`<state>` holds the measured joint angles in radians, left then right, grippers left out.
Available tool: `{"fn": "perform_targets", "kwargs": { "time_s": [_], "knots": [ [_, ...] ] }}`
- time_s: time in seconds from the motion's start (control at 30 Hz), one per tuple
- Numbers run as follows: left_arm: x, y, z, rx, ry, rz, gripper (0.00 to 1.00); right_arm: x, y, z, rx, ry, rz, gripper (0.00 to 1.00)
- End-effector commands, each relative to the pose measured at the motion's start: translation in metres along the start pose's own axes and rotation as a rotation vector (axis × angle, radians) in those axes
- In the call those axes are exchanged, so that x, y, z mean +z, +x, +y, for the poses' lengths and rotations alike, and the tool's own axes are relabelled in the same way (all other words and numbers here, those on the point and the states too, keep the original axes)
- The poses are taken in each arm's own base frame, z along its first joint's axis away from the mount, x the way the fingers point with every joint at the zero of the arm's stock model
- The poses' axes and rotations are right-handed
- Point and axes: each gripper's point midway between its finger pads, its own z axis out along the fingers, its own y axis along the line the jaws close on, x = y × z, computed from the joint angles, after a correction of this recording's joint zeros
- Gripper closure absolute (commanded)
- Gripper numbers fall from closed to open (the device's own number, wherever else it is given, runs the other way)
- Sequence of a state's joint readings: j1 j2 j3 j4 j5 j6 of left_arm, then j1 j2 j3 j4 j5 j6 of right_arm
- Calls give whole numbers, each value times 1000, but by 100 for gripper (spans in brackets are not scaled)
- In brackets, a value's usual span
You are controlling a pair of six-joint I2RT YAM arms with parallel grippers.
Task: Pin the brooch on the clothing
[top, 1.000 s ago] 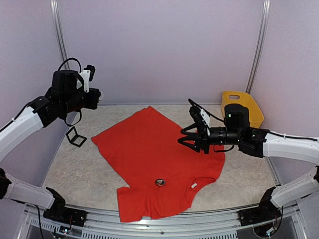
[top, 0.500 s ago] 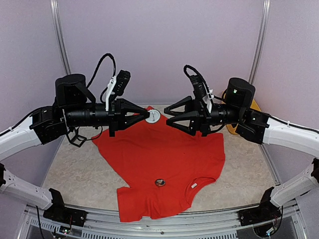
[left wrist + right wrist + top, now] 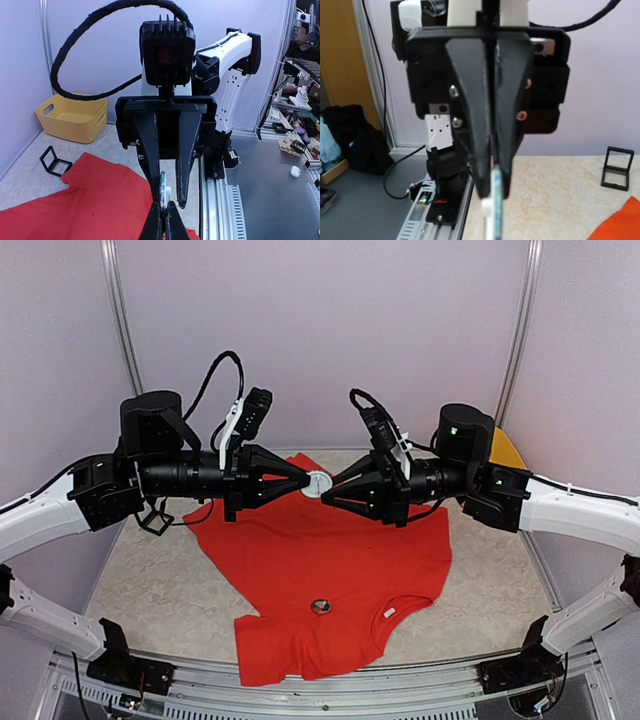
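Note:
The red T-shirt [image 3: 320, 550] lies flat on the table, its white label [image 3: 388, 612] at the near neckline; it also shows in the left wrist view [image 3: 75, 205]. A small dark round brooch [image 3: 321, 606] rests on the shirt near the collar. Both arms are raised and meet tip to tip above the shirt's far part. My left gripper [image 3: 305, 482] [image 3: 164, 222] is shut on the edge of a round white disc brooch [image 3: 318, 483] [image 3: 163, 184] [image 3: 495, 210]. My right gripper [image 3: 330, 492] [image 3: 171, 202] straddles the same disc with a gap on one side. Its own fingers do not show in the right wrist view.
A yellow basket [image 3: 510, 450] [image 3: 72, 117] stands at the back right, mostly hidden behind the right arm. A small black frame stand [image 3: 152, 515] [image 3: 55, 161] [image 3: 617, 167] sits at the left beside the shirt. The aluminium rail runs along the near edge.
Both arms have swung up and inward until the grippers meet over the shirt. The right gripper's wide-open jaws have narrowed around the disc that the left gripper holds.

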<state>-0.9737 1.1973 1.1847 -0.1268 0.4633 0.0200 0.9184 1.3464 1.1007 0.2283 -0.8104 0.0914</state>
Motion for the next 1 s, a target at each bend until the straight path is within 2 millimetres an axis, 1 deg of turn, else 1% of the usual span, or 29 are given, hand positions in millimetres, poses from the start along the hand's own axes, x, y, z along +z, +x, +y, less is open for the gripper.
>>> {"fn": "perform_targets", "kwargs": {
  "time_s": [0.0,0.07,0.17,0.27,0.3,0.4,0.47,0.5,0.53,0.57,0.6,0.63,0.67,0.73,0.77,0.8,0.87,0.9,0.97],
  "knots": [
    [2,-4,-4,30,18,-5,100,-2,-15,9,-34,-13,-28,81],
    [1,-4,-5,31,18,0,100,-4,-16,9,-45,-2,-30,79],
    [1,-4,-6,30,24,6,100,-6,-17,10,-58,5,-32,83],
    [3,-2,-9,34,32,18,100,-7,-17,12,-64,-2,-35,94],
    [4,0,-9,36,34,24,100,-8,-17,12,-64,-3,-35,100],
    [6,2,-9,25,36,27,100,-9,-17,12,-69,7,-40,100],
    [8,0,-5,11,14,10,99,-9,-17,12,-70,4,-41,100],
    [8,-1,-1,4,-5,-4,91,-9,-17,13,-69,0,-41,100],
    [7,-2,1,2,-23,-21,75,-8,-16,14,-68,-7,-40,100],
    [6,-2,4,8,-43,-41,68,-9,-17,15,-66,-14,-42,100],
    [4,-3,7,15,-61,-60,64,-9,-17,16,-67,-17,-45,100],
    [3,-2,9,-5,-75,-67,64,-10,-18,17,-68,-16,-50,100],
    [1,-6,8,-4,-76,-85,66,-10,-19,17,-71,-15,-53,100],
    [0,-9,8,-6,-76,-92,78,-11,-20,18,-73,-15,-57,100],
    [0,-11,7,-6,-73,-91,83,-10,-19,18,-73,-17,-57,100],
    [2,-10,7,-8,-68,-83,85,-11,-19,18,-72,-17,-58,100],
    [5,-12,8,-6,-61,-81,85,-11,-20,18,-74,-17,-61,100],
    [8,-5,8,-16,-56,-56,85,-11,-21,19,-76,-15,-63,100],
    [11,1,8,-22,-47,-34,86,-12,-22,18,-81,-8,-68,100]
  ]
}}
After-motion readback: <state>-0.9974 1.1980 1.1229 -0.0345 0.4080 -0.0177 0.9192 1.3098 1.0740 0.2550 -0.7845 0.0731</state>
